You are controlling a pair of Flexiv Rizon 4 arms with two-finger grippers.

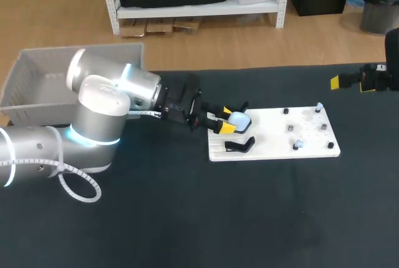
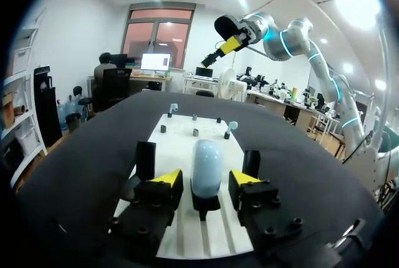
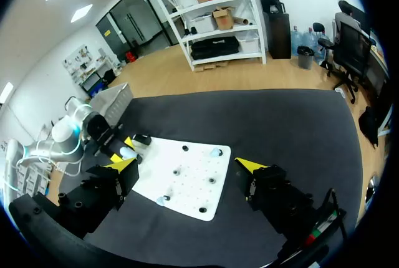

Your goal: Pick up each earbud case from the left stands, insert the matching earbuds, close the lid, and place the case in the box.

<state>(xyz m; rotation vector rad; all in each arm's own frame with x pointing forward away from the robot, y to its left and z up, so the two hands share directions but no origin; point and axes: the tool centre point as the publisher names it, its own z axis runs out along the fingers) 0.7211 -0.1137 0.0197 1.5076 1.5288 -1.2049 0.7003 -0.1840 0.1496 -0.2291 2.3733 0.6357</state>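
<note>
Early days, I'd say: the earbud case (image 1: 239, 118) isn't lifted yet. It's sitting upright on its stand (image 2: 206, 205) at the left end of the white board (image 1: 274, 149), lid shut as far as I can tell. The left gripper (image 1: 225, 123) has its yellow fingers spread either side of the case, w/ a gap showing on both sides in the left wrist view, so nothing's pinched. The right gripper (image 3: 186, 166) hangs well apart, off past the board's far end, fingers wide open & holding nothing. Left to do, by my reckoning: grab, open, load the buds, close, drop it in the grey box (image 1: 37, 84); no case shows in the part I can see. Count: 1 case; 2 pale blue earbuds (image 1: 318, 106) perched on the board, well apart from each other; 4 bare dark pegs (image 1: 290, 129); 1 empty black stand (image 1: 240, 145) in plain sight, poss. another behind the gripper; 1 box.
</note>
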